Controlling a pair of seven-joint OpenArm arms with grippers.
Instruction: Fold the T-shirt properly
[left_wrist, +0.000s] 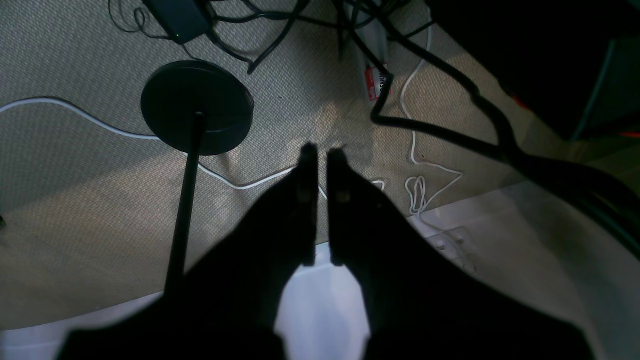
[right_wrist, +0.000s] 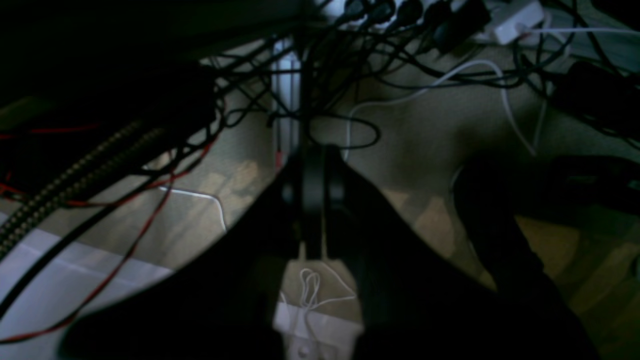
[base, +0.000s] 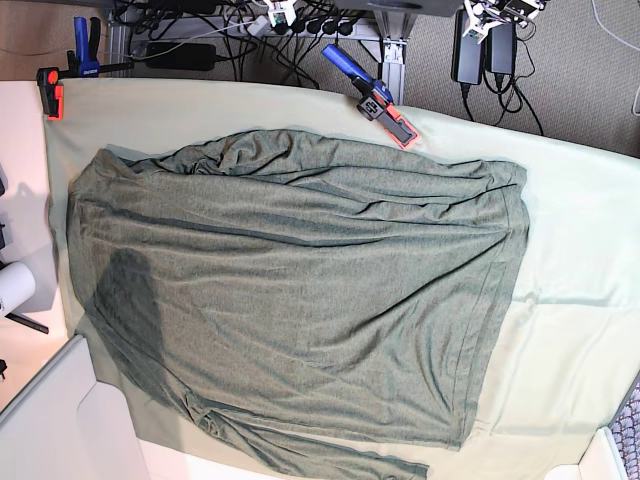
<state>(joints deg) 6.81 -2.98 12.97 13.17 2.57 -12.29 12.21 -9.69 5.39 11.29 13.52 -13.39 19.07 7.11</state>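
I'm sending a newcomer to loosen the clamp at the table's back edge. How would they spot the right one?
Start from the T-shirt spread over the mint-green table cloth. Just past its far edge, near the middle, lies the blue-handled clamp, slanted, with a red-orange jaw. The other clamp sits at the cloth's far corner.

Dim, murky wrist views; bright, sharp base view
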